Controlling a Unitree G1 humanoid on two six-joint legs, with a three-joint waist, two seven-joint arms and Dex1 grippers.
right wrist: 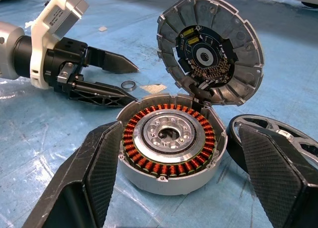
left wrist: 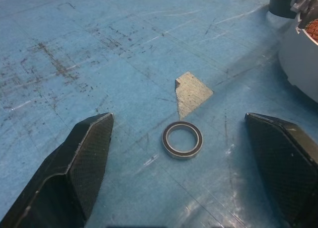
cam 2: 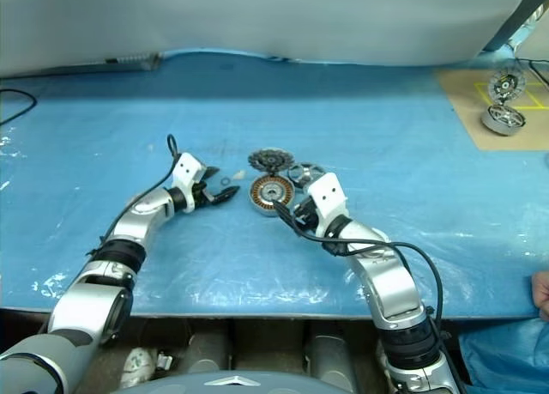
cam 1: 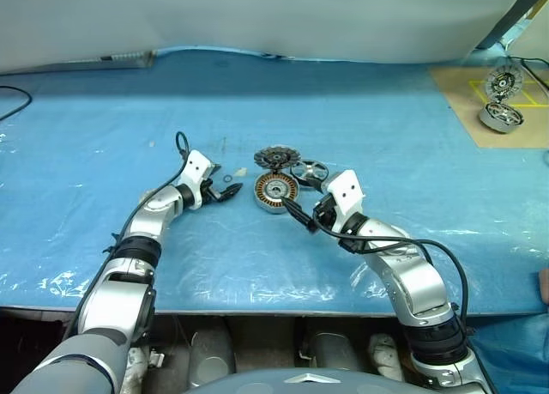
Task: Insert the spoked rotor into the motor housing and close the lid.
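The motor housing, a silver cup with copper windings around a silver hub, sits on the blue table cover. Its toothed grey lid stands up open on the hinge at the housing's far side. The spoked rotor lies flat on the cover just right of the housing. My right gripper is open, with its fingers spread wide on either side of the housing's near wall. My left gripper is open to the left of the housing, low over the cover, holding nothing.
A small black ring and a grey scuffed patch lie between the left fingers. A second motor stands on a brown board at the far right. A person's hand shows at the right edge.
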